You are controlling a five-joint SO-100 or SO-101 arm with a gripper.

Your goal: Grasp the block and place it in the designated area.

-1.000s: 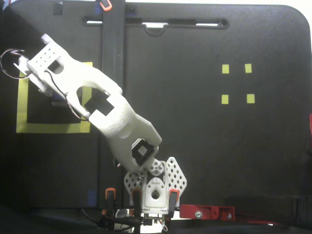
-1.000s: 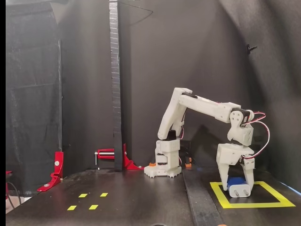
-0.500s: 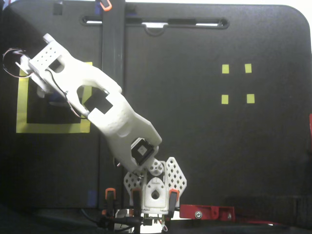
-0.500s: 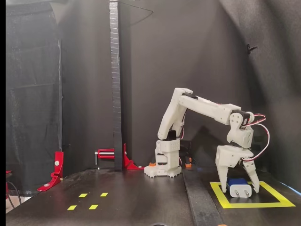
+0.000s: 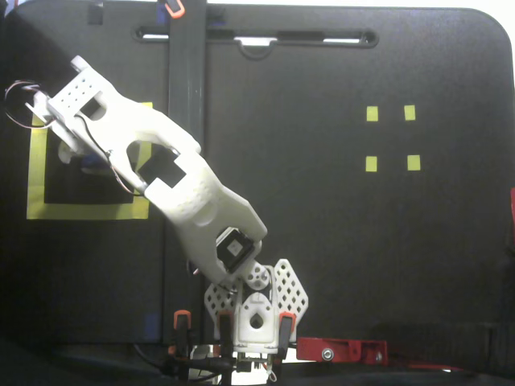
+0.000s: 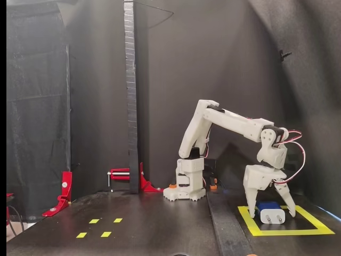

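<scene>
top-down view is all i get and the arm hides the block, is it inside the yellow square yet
Observer: Yes. In the side fixed view the block rests on the black surface inside the yellow square.
Operator: is the gripper still clamped on it
Observer: No. The gripper is open, its fingers spread to either side of the block with gaps showing.
Operator: block lying flat or tipped
Observer: It sits flat, its pale end facing the side camera; I cannot make out the prongs.
Operator: close to the tape?
Observer: It sits left of centre in that view, nearer the left strip, but clear of the tape.
</scene>
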